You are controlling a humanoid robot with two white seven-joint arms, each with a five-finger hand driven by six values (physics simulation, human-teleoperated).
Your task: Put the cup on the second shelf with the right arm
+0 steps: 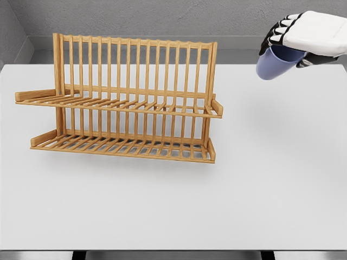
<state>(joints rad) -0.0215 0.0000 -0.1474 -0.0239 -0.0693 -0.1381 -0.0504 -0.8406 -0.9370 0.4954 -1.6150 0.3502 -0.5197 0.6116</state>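
Note:
A blue cup (275, 64) hangs in the air at the upper right, tilted with its base pointing down-left. My right hand (295, 40) is shut on the cup, its fingers wrapped over the rim end; the arm enters from the right edge. A wooden two-tier rack (122, 100) stands on the left half of the table. Its upper shelf (119, 104) and lower shelf (122, 145) both carry nothing. The cup is well to the right of the rack and higher than the upper shelf. The left arm does not show.
The white table (260, 184) spans the whole view, with its front edge near the bottom. Grey walls close off the back and the left corner.

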